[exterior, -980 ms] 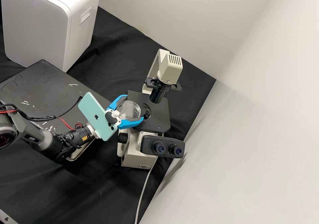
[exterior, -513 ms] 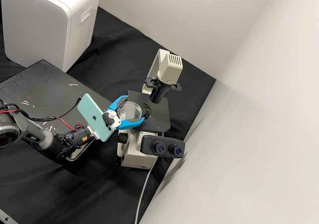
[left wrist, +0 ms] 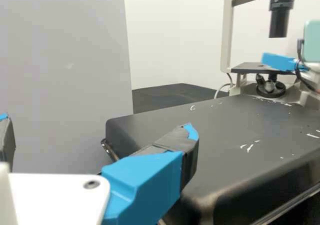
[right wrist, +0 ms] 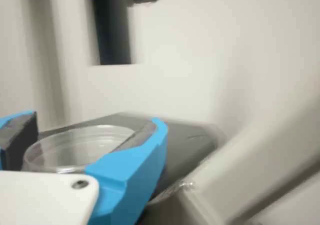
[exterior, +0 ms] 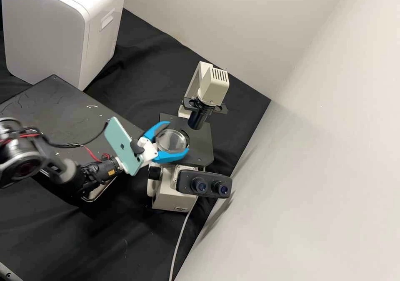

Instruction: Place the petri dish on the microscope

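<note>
Over the last second the right end effector [exterior: 175,138] had carried the petri dish [exterior: 171,139] farther in over the microscope [exterior: 173,193]. The dish, tilted before, now lay nearly level over the round opening of the black stage [exterior: 202,147]; whether it touched the stage could not be told. The blue fingers were closed on the dish's rim from both sides, as the right wrist view also showed [right wrist: 90,125], with the clear dish [right wrist: 75,145] between them. The dark condenser [exterior: 196,118] hung just beyond the dish and the eyepieces [exterior: 208,186] sat just in front, leaving a narrow gap. The stage's far side lay bare, and the pale wall [exterior: 325,168] rose near the microscope on that side. The left end effector [left wrist: 97,130] stood wide apart and held nothing, beside the edge of a black platform [left wrist: 240,130] on the surface [exterior: 146,68], near a white appliance [left wrist: 65,70].
</note>
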Available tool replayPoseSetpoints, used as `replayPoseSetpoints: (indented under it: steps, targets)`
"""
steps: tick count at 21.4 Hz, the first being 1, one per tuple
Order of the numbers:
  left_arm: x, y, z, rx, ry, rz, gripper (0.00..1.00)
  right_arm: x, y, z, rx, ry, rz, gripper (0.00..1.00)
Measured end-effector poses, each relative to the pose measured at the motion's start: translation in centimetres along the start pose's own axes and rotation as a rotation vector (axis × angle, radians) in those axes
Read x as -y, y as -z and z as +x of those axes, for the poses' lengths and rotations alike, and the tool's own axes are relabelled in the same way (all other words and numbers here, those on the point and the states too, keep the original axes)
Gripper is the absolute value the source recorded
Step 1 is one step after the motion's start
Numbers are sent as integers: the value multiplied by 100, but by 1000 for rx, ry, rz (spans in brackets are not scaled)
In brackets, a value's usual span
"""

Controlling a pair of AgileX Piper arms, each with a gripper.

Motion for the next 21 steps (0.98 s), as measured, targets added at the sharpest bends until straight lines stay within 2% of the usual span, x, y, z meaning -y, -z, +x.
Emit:
replayPoseSetpoints:
  steps: [1,4,8,9,10,12,13,14,17,21]
  targets:
    - [-1,6,1,-3,-1,1,100,24,-59,46,5,-37,6,0]
    - [-2,6,1,-1,-1,3,100,35,-49,64,7,-52,3,0]
    - [-3,9,2,4,0,7,100,34,-49,63,9,-54,2,0]
    - [-3,9,2,4,0,7,100,27,-39,87,10,-55,2,0]
    - [-3,9,2,4,0,7,100,-8,-44,131,30,-72,15,0]
    - [-3,9,2,4,0,7,100,-78,-33,241,49,-78,30,0]
    - [-3,9,2,4,0,7,100,-87,-17,279,45,-67,38,0]
    - [-3,9,2,4,0,7,100,-76,18,308,25,-43,26,0]
    - [-3,9,2,4,0,7,100,24,119,348,-8,27,1,0]
    - [-5,19,2,-2,-2,5,100,104,202,371,-19,61,-18,0]
